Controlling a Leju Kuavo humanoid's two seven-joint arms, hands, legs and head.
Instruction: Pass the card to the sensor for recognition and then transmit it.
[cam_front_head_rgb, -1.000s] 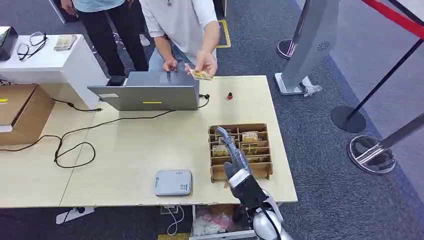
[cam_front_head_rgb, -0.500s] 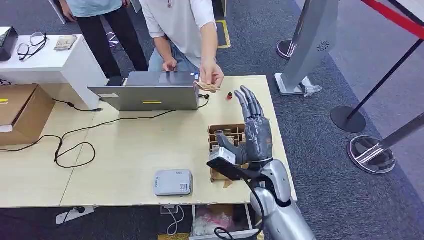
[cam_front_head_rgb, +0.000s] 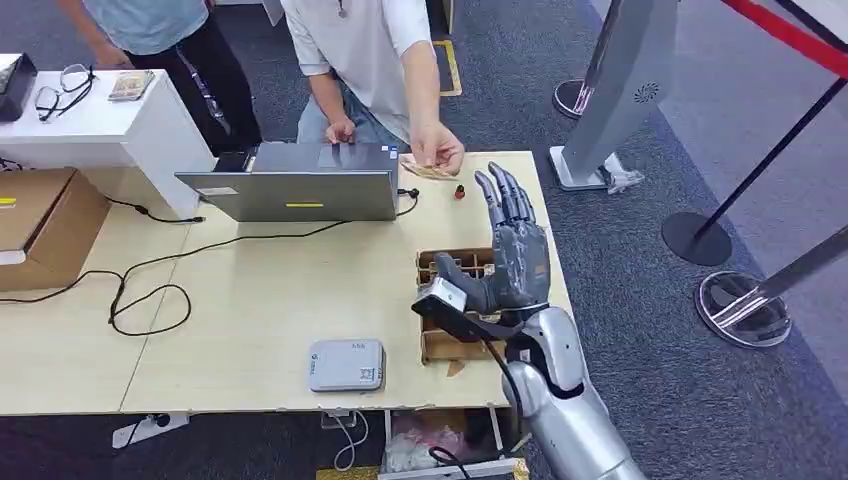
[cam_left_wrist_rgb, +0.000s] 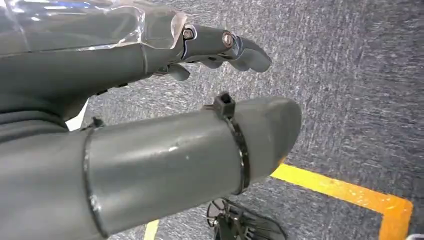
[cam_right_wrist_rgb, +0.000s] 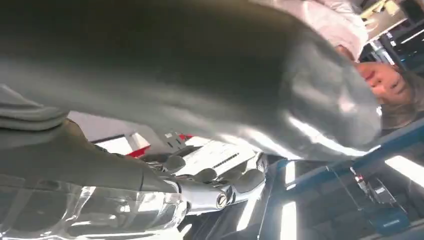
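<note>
Right hand (cam_front_head_rgb: 513, 255): raised above the far right part of the worktop (cam_front_head_rgb: 250, 300), fingers straight, spread apart and pointing away from the robot, thumb out to the side, holding nothing.
Left hand (cam_left_wrist_rgb: 150, 115): seen in the left wrist view over grey carpet with a yellow line; fingers extended, nothing in them.
Card (cam_front_head_rgb: 425, 170): pinched in a person's hand (cam_front_head_rgb: 437, 150) at the far edge of the worktop, just beyond the right hand's fingertips and apart from them.
Cardboard organiser (cam_front_head_rgb: 440, 275): divided into compartments, some holding further cards; sits beneath the right hand, partly hidden by it.
Sensor (cam_front_head_rgb: 345, 365): flat grey box near the worktop's front edge, left of the organiser.
Laptop (cam_front_head_rgb: 300, 185): open at the far edge, left of the card.
Small red item (cam_front_head_rgb: 460, 191): beside the card.
</note>
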